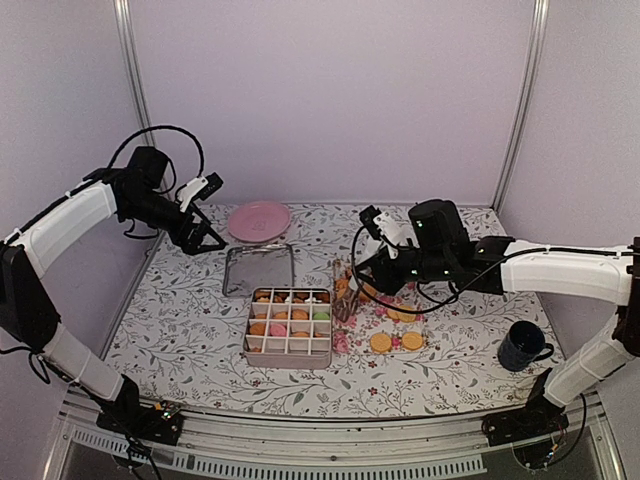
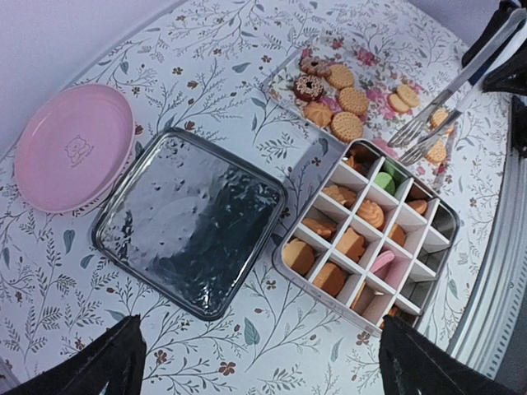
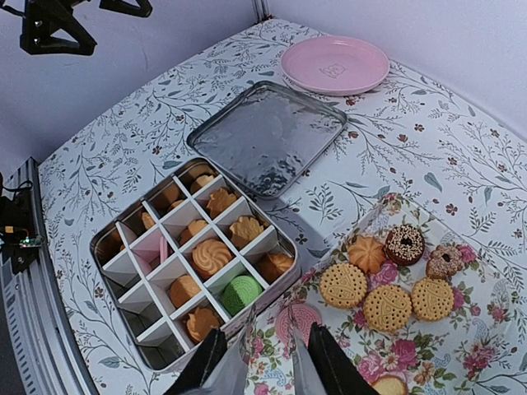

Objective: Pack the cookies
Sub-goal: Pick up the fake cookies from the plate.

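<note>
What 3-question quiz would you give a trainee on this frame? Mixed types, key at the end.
1. True or false: the lid is on the box.
2. How many green cookies are in the box?
3. The left tool is: A) open and empty, B) shut on a cookie, C) shut on the lid.
Key: 1 false, it lies flat between box and plate; 2 one; 3 A.
</note>
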